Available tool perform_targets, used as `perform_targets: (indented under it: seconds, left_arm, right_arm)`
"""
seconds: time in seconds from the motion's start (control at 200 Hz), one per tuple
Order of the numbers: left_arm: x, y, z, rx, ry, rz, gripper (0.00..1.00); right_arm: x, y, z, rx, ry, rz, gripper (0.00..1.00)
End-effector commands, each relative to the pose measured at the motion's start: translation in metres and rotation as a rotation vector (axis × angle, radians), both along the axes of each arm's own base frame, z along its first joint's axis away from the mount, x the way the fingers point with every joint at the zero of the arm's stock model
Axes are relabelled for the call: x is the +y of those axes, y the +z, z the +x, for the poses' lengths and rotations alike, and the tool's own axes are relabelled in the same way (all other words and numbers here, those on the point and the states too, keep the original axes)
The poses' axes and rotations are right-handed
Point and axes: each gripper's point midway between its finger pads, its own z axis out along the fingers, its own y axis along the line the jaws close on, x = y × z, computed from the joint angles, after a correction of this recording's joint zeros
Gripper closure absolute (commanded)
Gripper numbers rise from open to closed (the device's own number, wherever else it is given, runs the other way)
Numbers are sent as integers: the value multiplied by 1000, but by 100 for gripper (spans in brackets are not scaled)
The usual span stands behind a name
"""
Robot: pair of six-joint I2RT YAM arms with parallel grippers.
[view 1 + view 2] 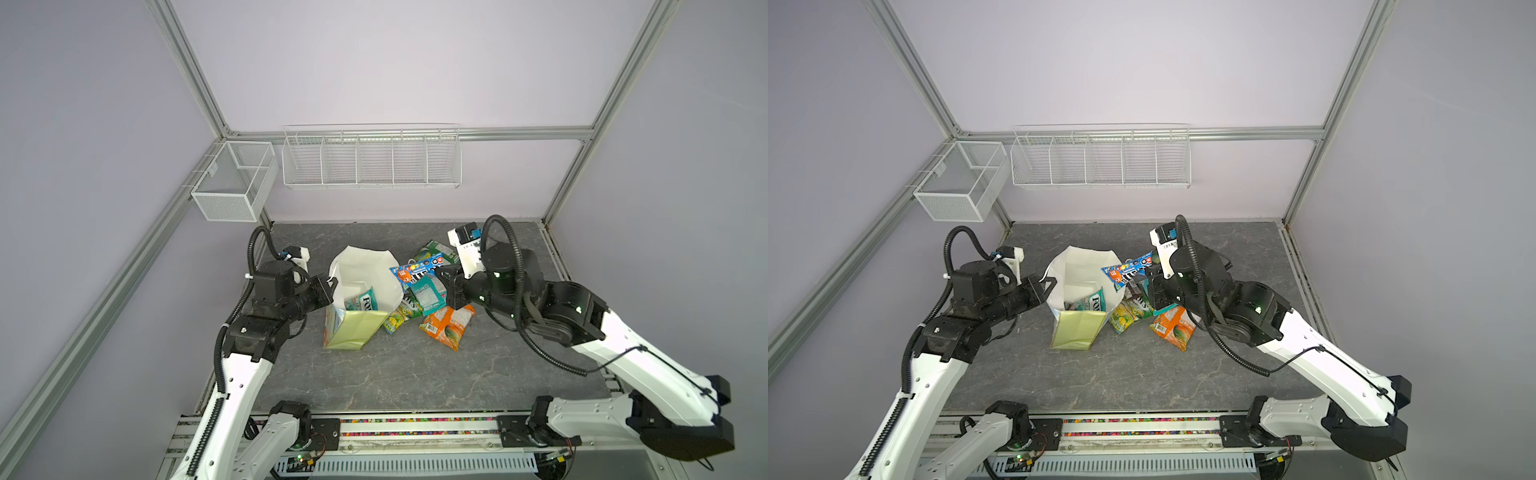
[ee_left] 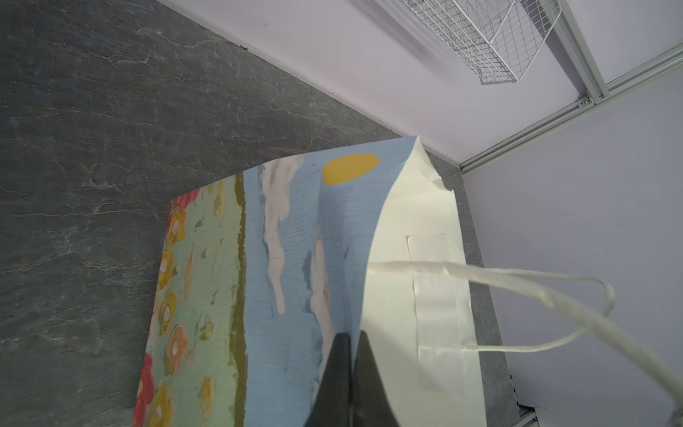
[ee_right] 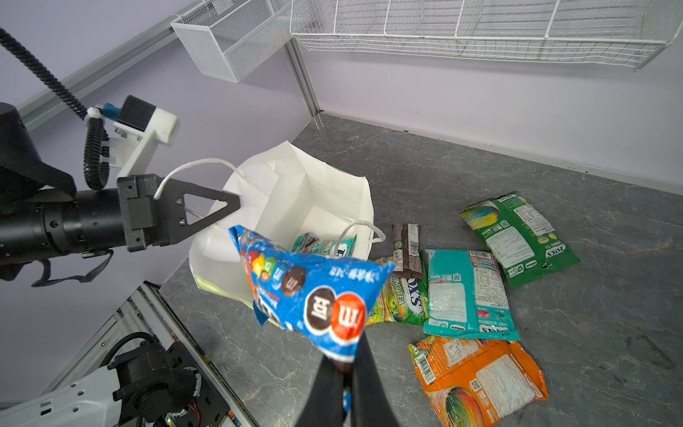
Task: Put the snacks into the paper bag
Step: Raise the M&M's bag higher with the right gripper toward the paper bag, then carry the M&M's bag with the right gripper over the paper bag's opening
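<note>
Overhead, the grey stone-patterned table (image 1: 395, 374) carries the paper bag (image 1: 357, 332), which stands open left of centre with its white inside showing. One Fox's packet (image 1: 365, 301) lies within it. Left gripper (image 2: 351, 334): jaws pinched tight on the bag's upper edge, beside a white cord handle (image 2: 517, 275). Right gripper (image 3: 343, 366): jaws closed to a sliver on one end of the blue M&M's packet (image 3: 306, 292), held aloft just beside the bag's mouth. Other snacks lie on the table to the bag's right: green packet (image 3: 517, 236), teal packet (image 3: 465, 295), orange packet (image 3: 480, 380), yellow-green packet (image 1: 399, 318), and the dark brown bar (image 3: 406, 247) resting partly on the yellow-green one.
</note>
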Motion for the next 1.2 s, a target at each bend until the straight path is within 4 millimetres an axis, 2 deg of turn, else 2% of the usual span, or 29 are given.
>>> perform_targets:
  seconds: [0.0,0.44,0.71,0.84,1.195]
  left_arm:
    - [-3,9,-1,-40,-12,-20,100]
    - [-3,12,-3,-45,-16,-24,100]
    - [-3,15,-4,-51,-16,-27,100]
    - [-3,16,-4,-55,-17,-26,100]
    - [-4,17,-4,-56,-17,-34,100]
  right_arm:
    - [0,6,2,-33,-6,-29,93]
    - [14,-1,17,-56,-29,-194,93]
    - [30,-3,24,-56,1,-281,93]
    - [35,-12,25,-32,21,-364,93]
    - [50,-29,29,-16,24,-421,93]
